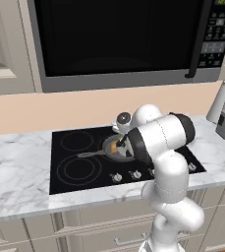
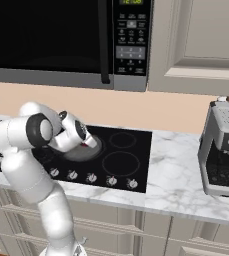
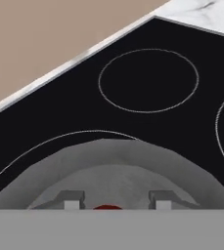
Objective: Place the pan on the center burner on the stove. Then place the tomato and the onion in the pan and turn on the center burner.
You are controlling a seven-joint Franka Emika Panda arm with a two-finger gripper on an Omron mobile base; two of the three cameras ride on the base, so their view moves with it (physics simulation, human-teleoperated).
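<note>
- The pan (image 1: 115, 148) sits on the stove (image 1: 74, 170), on the middle ring, the center burner (image 3: 45, 144). In the hand view that ring's outline curves just outside the pan's far rim.
- The pan handle (image 1: 90, 154) points left, lying low over the black glass towards the near-left ring.
- The onion (image 1: 115, 146) lies inside the pan as a golden-brown patch, partly hidden behind the arm's wrist in the left base view.
- The tomato (image 3: 107, 207) shows as a small red sliver at the bottom of the hand view, between the two finger tips and over the pan's grey floor. In the right base view a bit of red sits at the tip of the hand, over the pan.
- End effector (image 3: 117, 200): held low over the pan, the fingers (image 3: 70, 199) standing apart with the tomato between them. Whether the pads press on the tomato or stand clear of it I cannot tell.
- The arm reaches from the near edge of the desk (image 1: 15, 172) over the knob row (image 2: 91, 177), with its elbow high and the hand bent down to the middle of the cooktop.
- A black microwave (image 1: 124, 39) hangs above the stove, with its keypad on the right.
- A grey toaster-like appliance (image 2: 223, 150) stands on the marble desk, well to the right of the stove.
</note>
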